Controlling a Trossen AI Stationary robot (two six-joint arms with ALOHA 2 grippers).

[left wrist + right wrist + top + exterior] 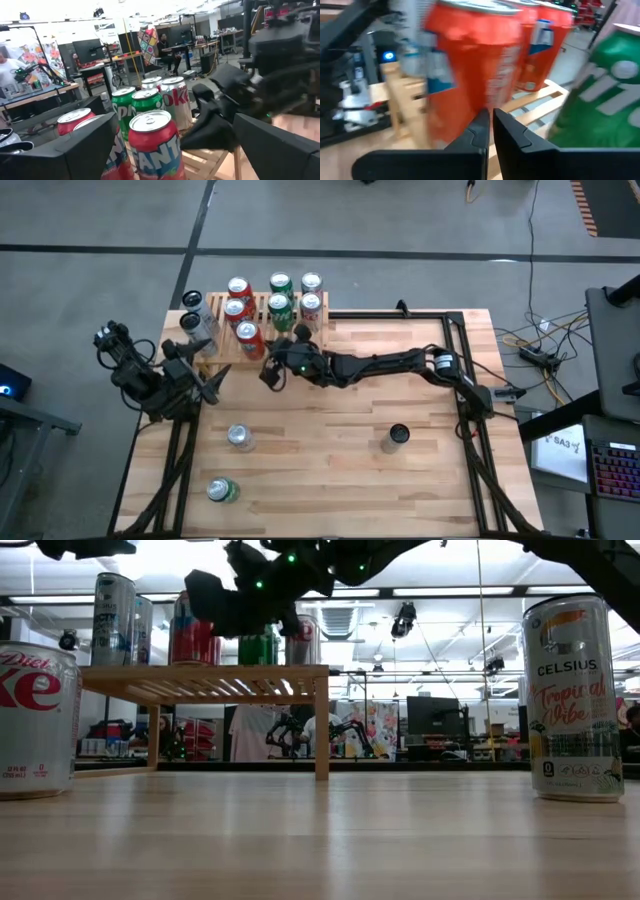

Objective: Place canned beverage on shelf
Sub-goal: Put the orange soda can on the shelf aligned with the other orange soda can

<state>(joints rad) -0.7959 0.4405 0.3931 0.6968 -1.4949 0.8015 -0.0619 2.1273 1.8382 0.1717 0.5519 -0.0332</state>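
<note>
The light-wood slatted shelf (222,346) stands at the table's far left and carries several upright cans: red, green and silver. The nearest is a red Fanta can (247,337), standing on the slats near the shelf's near edge. My right gripper (267,372) reaches in from the right. It is shut, and its fingertips (489,117) point at the lower wall of the red can (470,65), beside a green can (610,90). My left gripper (212,380) waits open off the shelf's near left corner, facing the cans (152,145). My right gripper is shut, with its tips level at the lower side wall of the red Fanta can (470,107), on the can's near right side. I cannot tell whether they touch it. The can stands upright on the slats.
Loose cans stand on the table: a silver one (240,437), a green one (222,490) near the front left, and a dark-topped one (397,437) at the right. The low view shows a Diet Coke can (35,720) and a Celsius can (572,700).
</note>
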